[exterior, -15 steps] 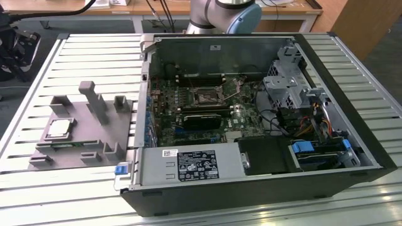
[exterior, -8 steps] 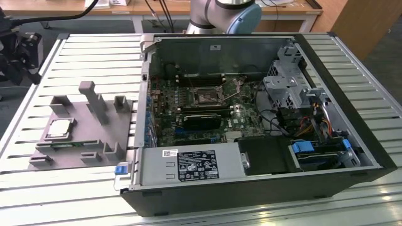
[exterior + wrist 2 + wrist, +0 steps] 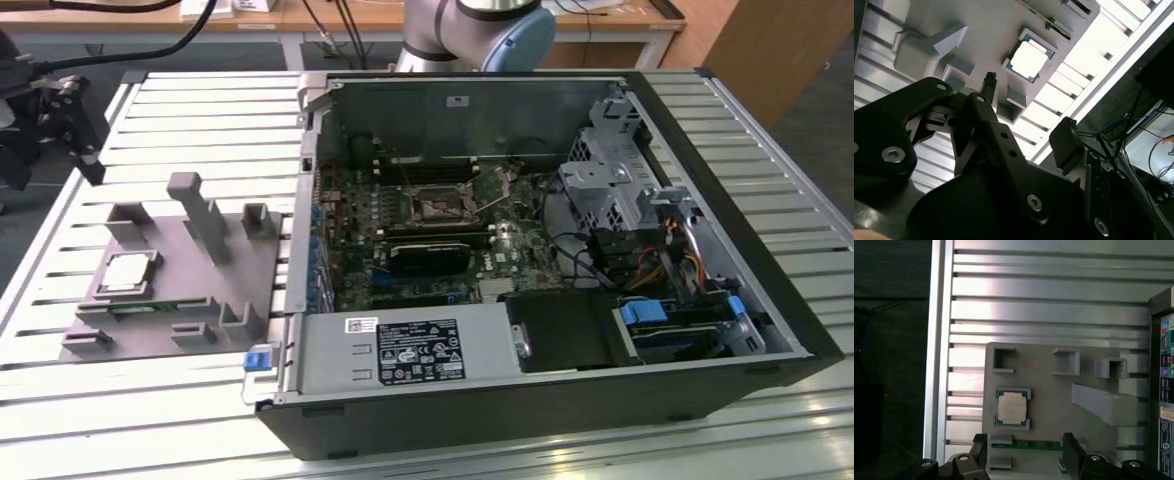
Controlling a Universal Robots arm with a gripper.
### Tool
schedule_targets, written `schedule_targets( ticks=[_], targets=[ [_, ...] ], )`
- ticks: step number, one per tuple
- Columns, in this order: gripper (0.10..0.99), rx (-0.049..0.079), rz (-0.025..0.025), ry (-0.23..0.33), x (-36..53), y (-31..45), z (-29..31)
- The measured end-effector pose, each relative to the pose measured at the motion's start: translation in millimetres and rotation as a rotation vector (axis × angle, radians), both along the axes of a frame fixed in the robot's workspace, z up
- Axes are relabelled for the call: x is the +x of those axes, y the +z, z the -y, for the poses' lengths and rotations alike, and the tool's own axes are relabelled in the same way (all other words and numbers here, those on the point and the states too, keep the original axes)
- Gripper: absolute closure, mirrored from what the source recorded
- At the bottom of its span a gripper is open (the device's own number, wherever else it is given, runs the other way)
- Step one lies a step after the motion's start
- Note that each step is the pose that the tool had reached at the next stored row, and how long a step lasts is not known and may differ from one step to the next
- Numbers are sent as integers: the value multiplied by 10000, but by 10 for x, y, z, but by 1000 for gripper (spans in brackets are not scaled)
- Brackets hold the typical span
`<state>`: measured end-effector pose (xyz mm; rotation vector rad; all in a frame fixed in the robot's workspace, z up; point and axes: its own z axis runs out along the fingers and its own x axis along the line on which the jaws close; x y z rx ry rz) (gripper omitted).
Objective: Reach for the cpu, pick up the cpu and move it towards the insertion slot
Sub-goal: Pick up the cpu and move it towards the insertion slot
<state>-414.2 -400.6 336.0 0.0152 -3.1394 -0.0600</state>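
My black claw (image 3: 1024, 440) hangs open and empty near the flat silver-grey square cpu (image 3: 1012, 407), nested in a grey plastic tray (image 3: 1051, 395) recess for easy grasping.

We see a slatted aluminium bench (image 3: 174, 110). Directly on it, toward the exterior view's left, lies a grey plastic fixture plate (image 3: 180, 280) with raised blocks and posts. Just beside it, to the exterior view's right, an open black computer case (image 3: 561, 400) rests on its side.

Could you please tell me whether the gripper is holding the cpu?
No, the cpu lies in its grey holder, apart from the gripper.
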Motion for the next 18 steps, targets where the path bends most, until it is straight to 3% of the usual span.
schedule_targets(
  ticks=[5,18],
  targets=[
    [384,-12,-3,-368,-6,-85,2],
    [384,-14,-188,0,-24,-316,46]
  ],
)
